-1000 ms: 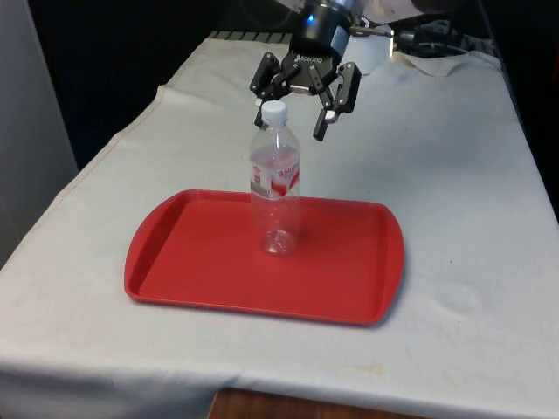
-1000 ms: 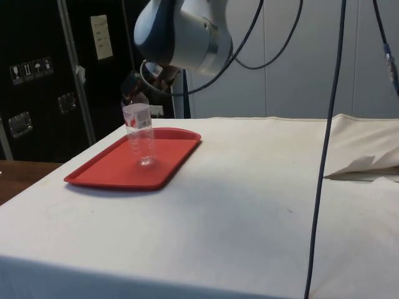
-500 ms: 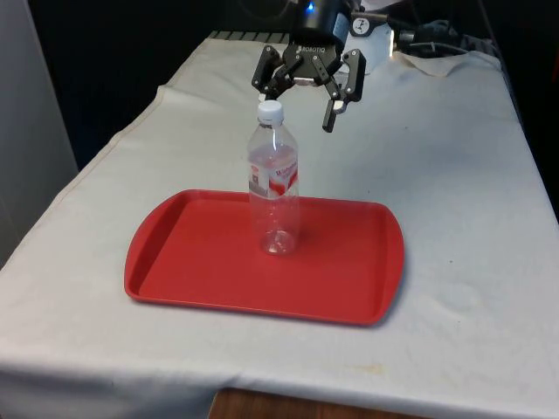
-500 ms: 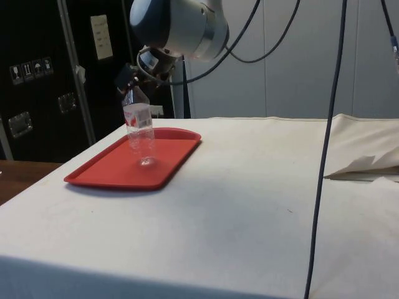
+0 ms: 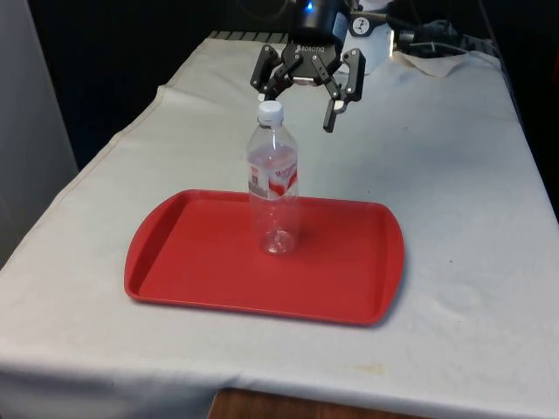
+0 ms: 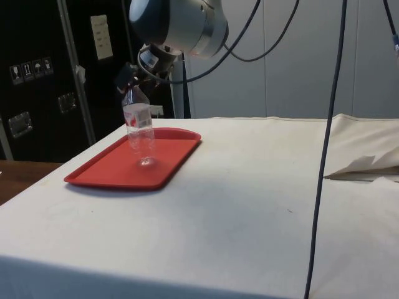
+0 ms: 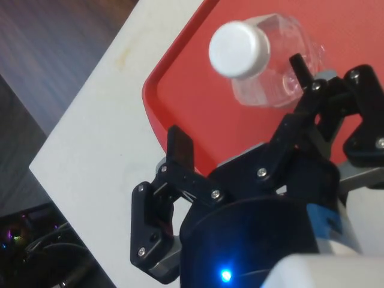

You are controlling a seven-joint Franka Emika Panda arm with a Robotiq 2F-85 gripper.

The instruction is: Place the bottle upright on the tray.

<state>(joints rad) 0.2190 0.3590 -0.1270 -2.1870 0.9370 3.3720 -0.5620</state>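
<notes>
Clear plastic water bottle (image 5: 275,188) with white cap (image 5: 270,111) upright on red tray (image 5: 192,262), near tray middle, standing free. My gripper (image 5: 297,109) above and just behind cap, fingers spread wide, holding nothing. Placement looks done; step in hand is retreat. To do well: lift straight up, no sideways drift, finger (image 5: 335,106) kept off cap. Empty bottle light, tips easily if nudged. Stay wide open until well above cap. Tray sits on white tablecloth (image 5: 454,175).
</notes>
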